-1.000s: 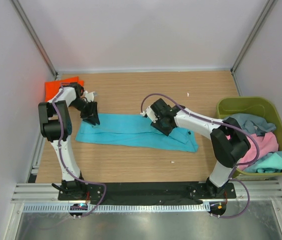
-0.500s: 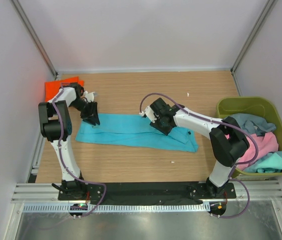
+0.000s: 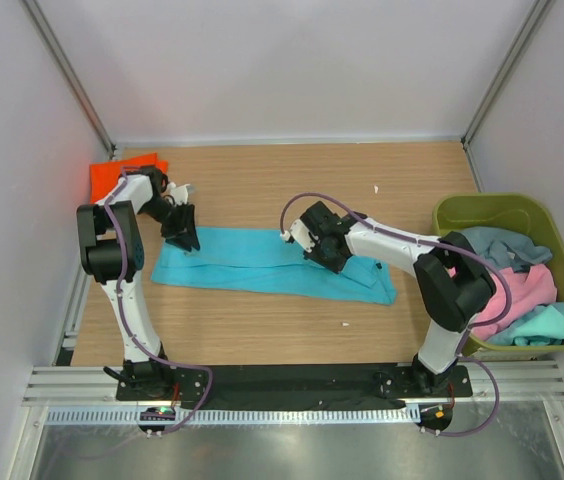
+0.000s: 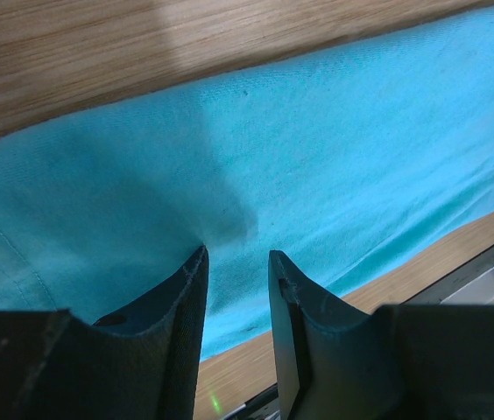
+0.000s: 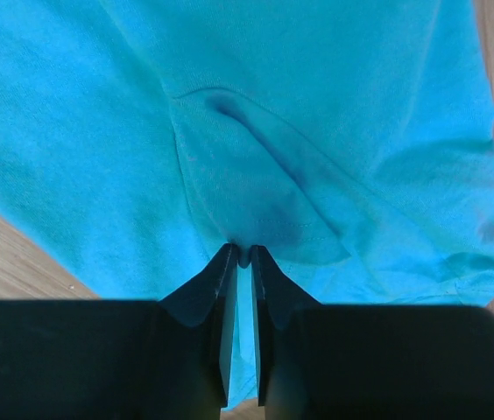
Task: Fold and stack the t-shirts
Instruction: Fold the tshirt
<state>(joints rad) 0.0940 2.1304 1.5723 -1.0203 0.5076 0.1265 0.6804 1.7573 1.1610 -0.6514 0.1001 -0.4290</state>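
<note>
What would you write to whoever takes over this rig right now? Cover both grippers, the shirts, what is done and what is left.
Left gripper: jaws apart, tips on the turquoise t-shirt, at its left end.
Right gripper: pinched shut on that shirt's cloth, right of its middle.
Orange t-shirt: far left corner, apparently folded.
Pink t-shirt, grey-blue t-shirt, teal t-shirt: heaped in the green bin.
Left: finish folding the turquoise one, stack it, then the bin's three.

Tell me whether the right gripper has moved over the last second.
Yes, slightly: the right gripper has edged left over the turquoise shirt, away from the green bin.
</note>
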